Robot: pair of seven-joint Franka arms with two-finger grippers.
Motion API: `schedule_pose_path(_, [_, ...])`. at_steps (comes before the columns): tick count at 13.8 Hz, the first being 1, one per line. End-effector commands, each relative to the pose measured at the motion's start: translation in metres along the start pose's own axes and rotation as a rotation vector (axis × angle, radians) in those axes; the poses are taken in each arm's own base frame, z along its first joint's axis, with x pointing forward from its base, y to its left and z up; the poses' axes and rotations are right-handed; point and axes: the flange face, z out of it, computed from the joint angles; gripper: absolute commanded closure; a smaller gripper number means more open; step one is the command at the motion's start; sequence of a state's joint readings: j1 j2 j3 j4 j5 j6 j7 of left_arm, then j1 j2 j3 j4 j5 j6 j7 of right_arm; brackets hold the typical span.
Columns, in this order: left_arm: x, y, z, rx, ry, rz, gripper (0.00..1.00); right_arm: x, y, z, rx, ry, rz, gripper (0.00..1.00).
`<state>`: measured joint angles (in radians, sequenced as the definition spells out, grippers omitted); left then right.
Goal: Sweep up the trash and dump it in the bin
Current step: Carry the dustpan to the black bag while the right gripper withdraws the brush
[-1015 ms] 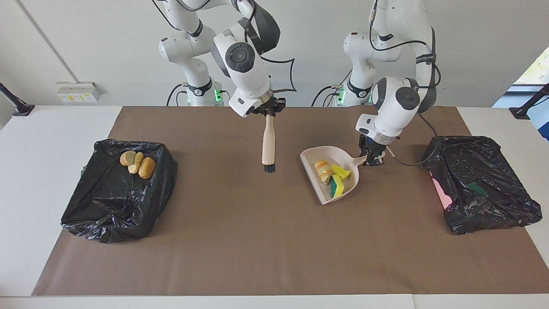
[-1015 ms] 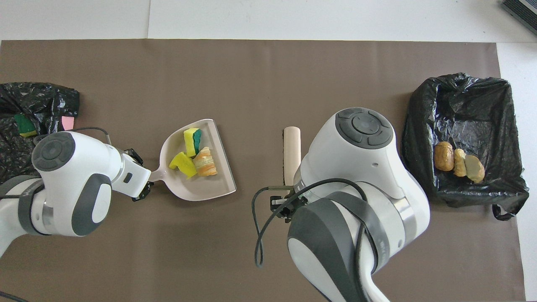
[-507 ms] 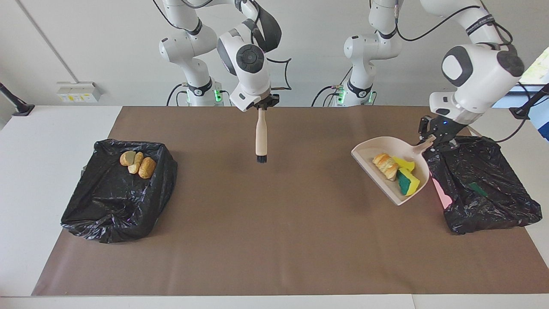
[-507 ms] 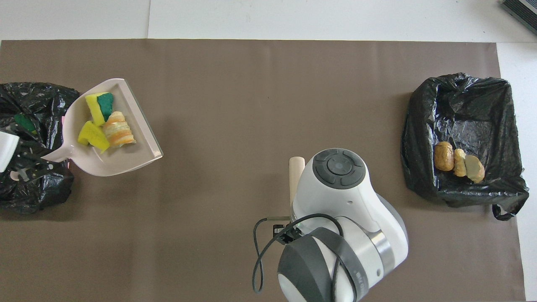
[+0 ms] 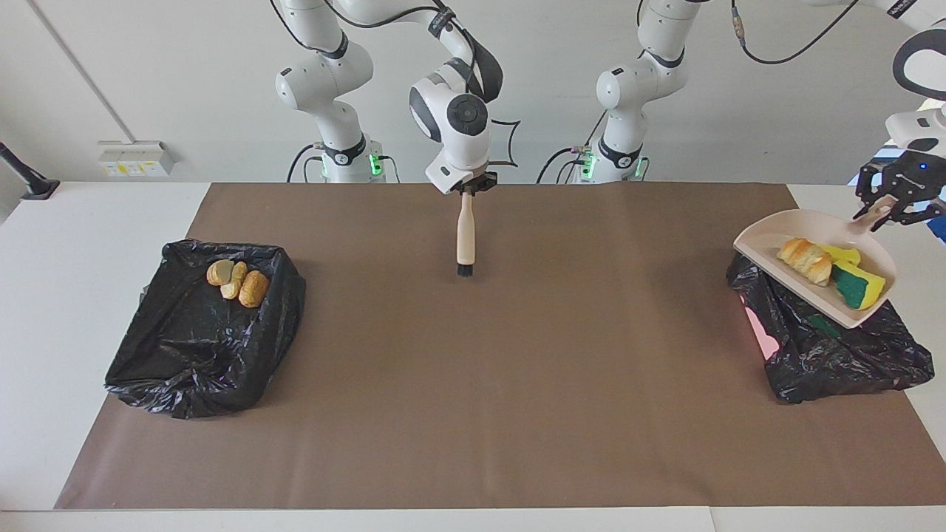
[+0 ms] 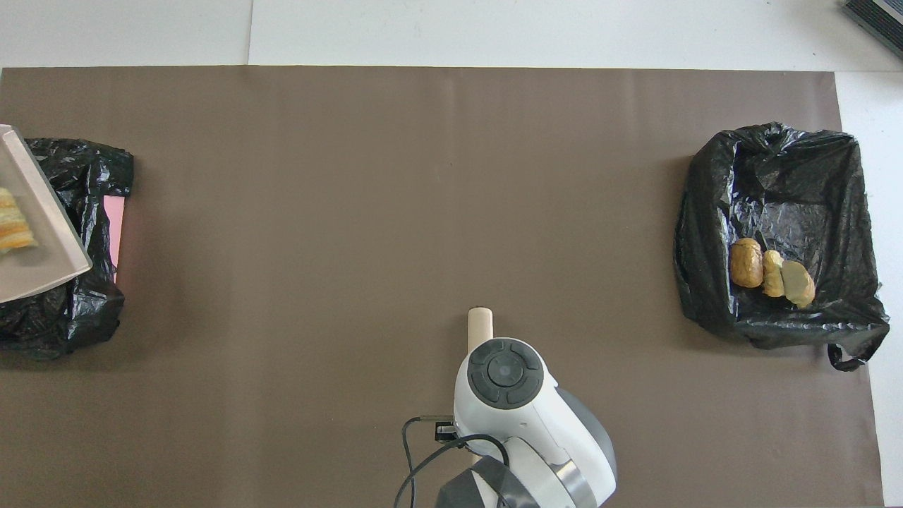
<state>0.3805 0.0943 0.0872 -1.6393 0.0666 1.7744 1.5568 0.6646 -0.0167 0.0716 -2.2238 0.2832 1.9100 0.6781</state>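
The left arm reaches out wide to its own end of the table. Its wrist is raised, and the left gripper [image 5: 883, 214] is closed on a handle, up in the air. The right arm is bent at the middle of the table. The right gripper [image 5: 465, 191] points down at a slant and is closed on another handle.

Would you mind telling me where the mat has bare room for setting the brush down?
The brown mat lies bare between the two black bins, below the brush hanging from the right gripper. The left gripper holds the loaded dustpan over one bin.
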Motion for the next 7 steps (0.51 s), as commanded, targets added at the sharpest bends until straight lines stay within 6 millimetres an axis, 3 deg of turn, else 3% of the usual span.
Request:
schedule_pose_path(1, [-0.018,-0.023,-0.001,0.042,-0.128,0.033,1.00,-0.023,0.019,0.008,0.045,0.009,0.016,1.00])
schedule_pose_path(3, [-0.049,-0.036,0.008,0.095,-0.221,0.035,1.00,-0.023,0.018,0.013,0.056,-0.006,0.032,1.00])
schedule_pose_path(7, [-0.047,-0.060,0.021,0.189,-0.415,0.144,1.00,-0.029,0.006,0.048,0.065,0.050,-0.001,1.00])
